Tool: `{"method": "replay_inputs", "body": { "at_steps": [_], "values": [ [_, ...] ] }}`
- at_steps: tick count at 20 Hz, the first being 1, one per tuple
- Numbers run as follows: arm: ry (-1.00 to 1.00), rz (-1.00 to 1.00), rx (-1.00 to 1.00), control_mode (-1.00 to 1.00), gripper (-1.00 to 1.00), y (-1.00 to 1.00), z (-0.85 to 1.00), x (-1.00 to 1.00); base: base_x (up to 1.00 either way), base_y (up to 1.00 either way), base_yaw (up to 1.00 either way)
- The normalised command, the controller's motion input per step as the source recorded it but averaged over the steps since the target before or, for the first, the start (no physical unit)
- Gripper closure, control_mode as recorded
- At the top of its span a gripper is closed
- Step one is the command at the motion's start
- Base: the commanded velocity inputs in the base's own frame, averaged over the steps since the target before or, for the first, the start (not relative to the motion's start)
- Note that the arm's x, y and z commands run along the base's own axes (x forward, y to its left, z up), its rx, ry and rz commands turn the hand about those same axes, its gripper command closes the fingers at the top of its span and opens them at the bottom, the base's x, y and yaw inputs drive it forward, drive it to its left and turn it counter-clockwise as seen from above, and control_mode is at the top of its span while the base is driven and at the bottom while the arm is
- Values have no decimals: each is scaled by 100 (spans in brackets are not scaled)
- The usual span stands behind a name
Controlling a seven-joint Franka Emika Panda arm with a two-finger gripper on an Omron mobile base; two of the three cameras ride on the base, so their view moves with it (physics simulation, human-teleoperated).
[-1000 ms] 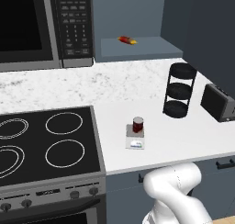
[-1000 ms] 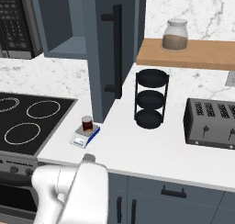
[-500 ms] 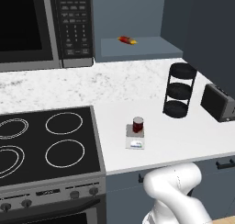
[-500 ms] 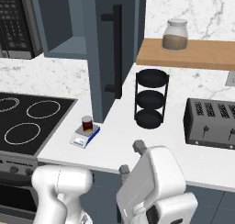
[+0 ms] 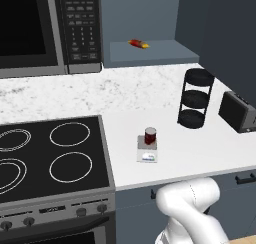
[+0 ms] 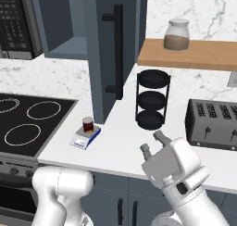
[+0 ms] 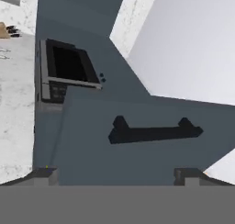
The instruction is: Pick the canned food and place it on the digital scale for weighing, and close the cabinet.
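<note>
Now can (image 5: 150, 135) sits on scale (image 5: 147, 155); cabinet (image 6: 107, 58) door open above scale; gripper (image 7: 117, 172) wide open, empty.

The digital scale (image 5: 147, 152) display is too small to read.

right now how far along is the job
Done: the can sits on the scale. In hand: nothing; the jaws are open and empty, pointing at the cabinet handle. Left: the door stands open and needs pushing shut.
</note>
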Motion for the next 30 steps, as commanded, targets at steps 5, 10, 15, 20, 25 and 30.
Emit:
{"method": "replay_inputs", "body": {
  "at_steps": [5,10,15,20,25,30],
  "values": [
    [-14,15,7,-100,-100,2,24,90,0,0,0],
    [-1,15,0,-100,-100,13,24,97,0,0,0],
    [0,15,0,-100,-100,6,35,89,0,0,0],
    [4,13,0,-100,-100,7,30,66,0,0,0],
    [3,4,0,-100,-100,68,23,63,0,0,0],
    [1,-1,-6,-100,-100,100,2,80,0,0,0]
  ]
}}
